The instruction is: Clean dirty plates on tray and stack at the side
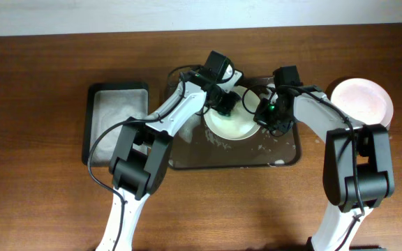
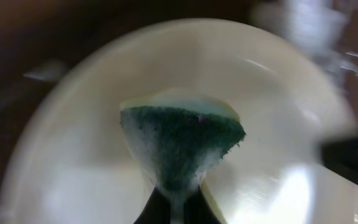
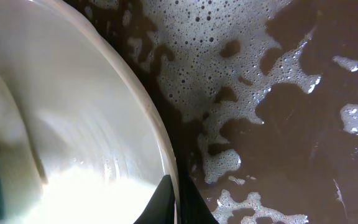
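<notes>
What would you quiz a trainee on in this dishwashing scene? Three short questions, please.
1. True or false: the left fingers pinch a green sponge over the plate on the tray.
2. The right fingers grip that plate at: A its rim, B its centre, C nowhere.
3. Fill in: the white bubbly stuff spread on the tray is ___.
Key: 1 true; 2 A; 3 foam.

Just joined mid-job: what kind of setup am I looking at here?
Probably a tabletop dishwashing station: a wooden table, a dark tray wet with foam, and a green sponge over a white plate.
</notes>
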`<state>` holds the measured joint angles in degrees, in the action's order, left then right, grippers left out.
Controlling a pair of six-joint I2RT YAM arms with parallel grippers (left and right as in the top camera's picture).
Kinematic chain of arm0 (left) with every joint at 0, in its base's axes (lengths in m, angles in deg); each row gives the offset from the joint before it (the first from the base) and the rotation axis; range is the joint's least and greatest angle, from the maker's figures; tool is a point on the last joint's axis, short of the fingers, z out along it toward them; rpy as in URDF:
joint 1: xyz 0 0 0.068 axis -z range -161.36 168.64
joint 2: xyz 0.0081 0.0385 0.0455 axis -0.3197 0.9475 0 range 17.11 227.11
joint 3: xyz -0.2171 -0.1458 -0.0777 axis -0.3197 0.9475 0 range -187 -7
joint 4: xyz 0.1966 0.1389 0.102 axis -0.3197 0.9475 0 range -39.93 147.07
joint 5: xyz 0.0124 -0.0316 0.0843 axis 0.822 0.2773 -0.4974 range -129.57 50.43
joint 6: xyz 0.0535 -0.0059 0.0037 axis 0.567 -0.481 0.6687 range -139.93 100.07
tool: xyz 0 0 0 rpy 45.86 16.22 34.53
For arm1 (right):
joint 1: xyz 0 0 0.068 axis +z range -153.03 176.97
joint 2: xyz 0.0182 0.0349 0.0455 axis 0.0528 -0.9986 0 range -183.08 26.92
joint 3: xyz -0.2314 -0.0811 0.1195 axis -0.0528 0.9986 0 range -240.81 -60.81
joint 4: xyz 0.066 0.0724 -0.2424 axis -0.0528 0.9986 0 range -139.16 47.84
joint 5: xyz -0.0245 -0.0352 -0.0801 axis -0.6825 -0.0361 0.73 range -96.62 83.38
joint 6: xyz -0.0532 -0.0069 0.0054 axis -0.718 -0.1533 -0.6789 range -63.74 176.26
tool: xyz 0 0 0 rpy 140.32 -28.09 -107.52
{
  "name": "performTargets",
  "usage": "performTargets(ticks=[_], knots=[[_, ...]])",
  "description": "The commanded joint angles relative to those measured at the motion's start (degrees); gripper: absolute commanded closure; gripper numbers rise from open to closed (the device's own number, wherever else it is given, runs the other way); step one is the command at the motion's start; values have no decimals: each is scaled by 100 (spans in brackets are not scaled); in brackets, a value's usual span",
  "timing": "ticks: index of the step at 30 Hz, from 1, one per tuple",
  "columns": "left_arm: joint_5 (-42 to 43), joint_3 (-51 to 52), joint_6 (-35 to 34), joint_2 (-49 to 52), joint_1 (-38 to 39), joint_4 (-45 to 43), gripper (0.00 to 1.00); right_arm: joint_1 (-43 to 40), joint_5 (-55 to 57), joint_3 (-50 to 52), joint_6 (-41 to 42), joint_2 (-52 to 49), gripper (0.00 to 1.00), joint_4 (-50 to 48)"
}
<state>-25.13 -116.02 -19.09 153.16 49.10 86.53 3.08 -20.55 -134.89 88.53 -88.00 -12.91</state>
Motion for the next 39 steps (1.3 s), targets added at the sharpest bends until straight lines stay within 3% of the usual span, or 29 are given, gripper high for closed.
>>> performTargets(ticks=[1,4,7,12,16,19,23,25,33,36,39], knots=[[-1480,11,-37,426,-20,-308,99,31,540,186,-52,-247,96,63],[-1781,11,-37,542,-20,-341,99,31,542,186,-52,-247,96,63],[-1537,11,-37,562,-20,66,99,31,542,186,-52,-247,96,63],[332,11,-31,562,-17,1130,99,31,540,186,-52,-247,96,61],[1954,11,98,562,-20,1152,100,31,540,186,-52,-247,96,63],[2472,11,94,562,-26,848,99,31,542,186,-52,-247,96,66],[2446,11,92,562,-68,431,100,31,540,186,-52,-247,96,66],[1880,11,-72,562,-98,214,100,31,540,186,-52,-247,96,63],[-1937,11,-256,562,-111,13,100,31,542,186,-52,-247,96,66],[-2546,11,-256,562,-111,203,100,31,542,186,-52,-247,96,66],[-2649,11,-258,562,-107,544,99,31,542,186,-52,-247,96,66]])
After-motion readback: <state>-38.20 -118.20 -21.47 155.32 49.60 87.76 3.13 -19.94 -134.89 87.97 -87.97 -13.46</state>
